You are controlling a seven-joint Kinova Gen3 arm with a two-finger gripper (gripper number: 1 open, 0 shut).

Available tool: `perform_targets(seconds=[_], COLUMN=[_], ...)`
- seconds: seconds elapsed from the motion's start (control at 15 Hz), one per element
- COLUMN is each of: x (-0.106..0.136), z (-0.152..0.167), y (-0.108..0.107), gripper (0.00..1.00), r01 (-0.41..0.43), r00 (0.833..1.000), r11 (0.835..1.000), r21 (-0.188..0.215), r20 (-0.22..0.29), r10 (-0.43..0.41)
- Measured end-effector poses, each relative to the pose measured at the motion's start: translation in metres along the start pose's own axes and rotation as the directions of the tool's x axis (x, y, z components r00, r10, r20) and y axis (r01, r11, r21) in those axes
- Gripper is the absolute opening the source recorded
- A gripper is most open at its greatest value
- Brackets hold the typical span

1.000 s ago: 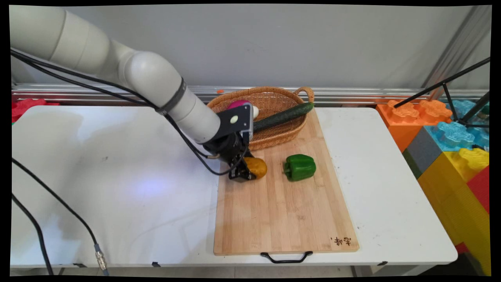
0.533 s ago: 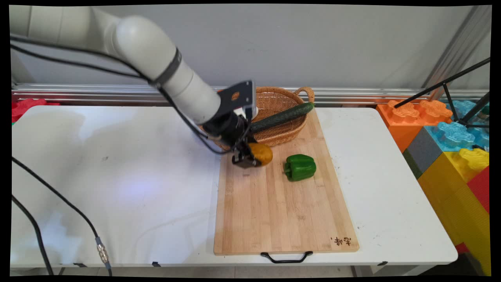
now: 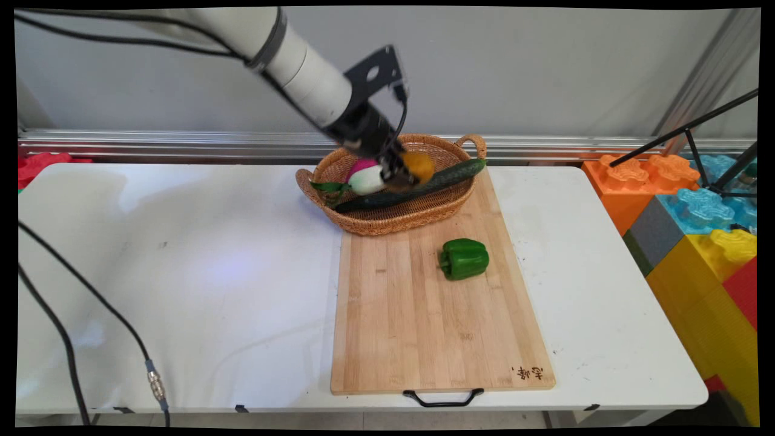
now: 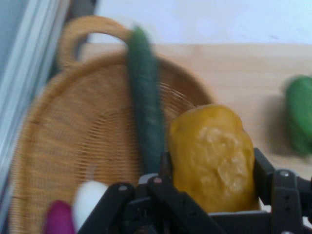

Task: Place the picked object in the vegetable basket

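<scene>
My gripper (image 3: 404,171) is shut on a yellow-brown potato (image 3: 418,166), held in the air above the wicker basket (image 3: 387,219) at the far end of the wooden cutting board (image 3: 424,315). In the hand view the potato (image 4: 212,156) sits between the black fingers (image 4: 265,170), over the basket (image 4: 63,131). A long cucumber (image 3: 448,176) lies slantwise across the basket, one end on its rim, and shows again as the cucumber (image 4: 145,102). A white radish (image 3: 366,177) and a pink-purple vegetable lie in the basket just left of the gripper. A green bell pepper (image 3: 464,258) rests on the board.
The board has a black handle (image 3: 444,399) at its near end. Big coloured toy blocks (image 3: 696,206) and a black tripod (image 3: 696,133) stand to the right of the table. Black cables (image 3: 91,309) hang over the table's left side.
The gripper has lifted the potato off the board and carried it up and back to a spot over the basket. The radish, hidden before by the arm, now shows.
</scene>
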Motion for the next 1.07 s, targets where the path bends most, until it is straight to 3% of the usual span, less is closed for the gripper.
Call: perform_targets(seconds=[0.27,0.47,0.73,1.07], x=[0.014,0.014,0.006,-0.002], z=[0.027,0.052,0.093,0.144], y=[-0.041,-0.061,-0.079,-0.093], gripper=[0.00,0.00,0.00,0.00], r01=[0.081,0.119,0.158,0.211], r00=[0.997,0.993,0.987,0.977], r11=[0.990,0.980,0.972,0.966], r21=[0.118,0.157,0.171,0.149], r20=[-0.026,-0.020,0.003,0.007], r10=[-0.078,-0.117,-0.161,-0.214])
